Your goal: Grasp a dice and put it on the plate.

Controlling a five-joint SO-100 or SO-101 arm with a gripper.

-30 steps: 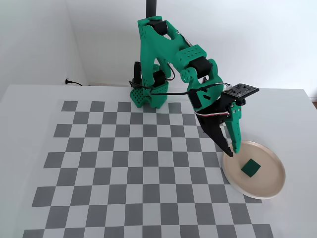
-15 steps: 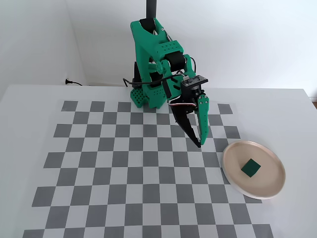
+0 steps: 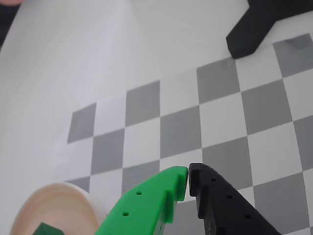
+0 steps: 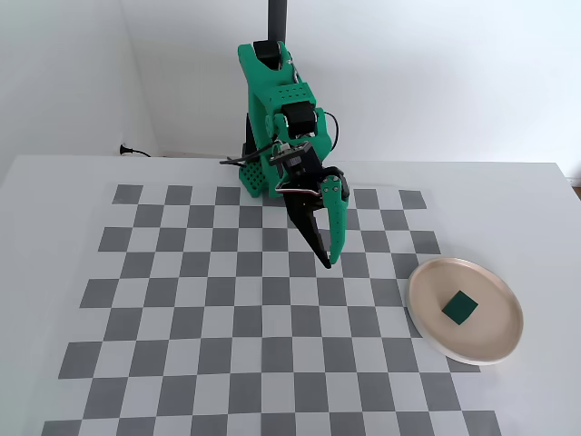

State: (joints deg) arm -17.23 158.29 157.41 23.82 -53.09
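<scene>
On the white bench (image 4: 54, 182), my jaws (image 4: 328, 262) hang together and empty above the grey-and-white checkered mat (image 4: 182, 300), their tips pointing down at the squares near its middle. In the wrist view the green finger and the black finger meet at the tips (image 3: 188, 182), with nothing between them.

The plate (image 4: 497, 350), round and pale pink-beige with a lighter rim, sits at the right edge of the mat in the fixed view, partly on the checkers and partly on bare bench. It holds one thing: the dice (image 4: 459, 307), a small dark green cube, lying flat a little inside the plate's middle, clear of the rim all round. My jaws are well apart from it, off to the plate's left and farther back.

From my wrist, only a slice of the plate (image 3: 58, 198) shows in the lower left corner, and a dark green corner at the very bottom edge is probably the dice (image 3: 47, 229), though too little of it is in view to be sure.

My green arm (image 4: 277, 100) folds back toward its base at the far edge of the mat, in front of a dark upright post (image 4: 276, 20). A black foot (image 3: 259, 24) stands on the bench at the top right of the wrist view.
</scene>
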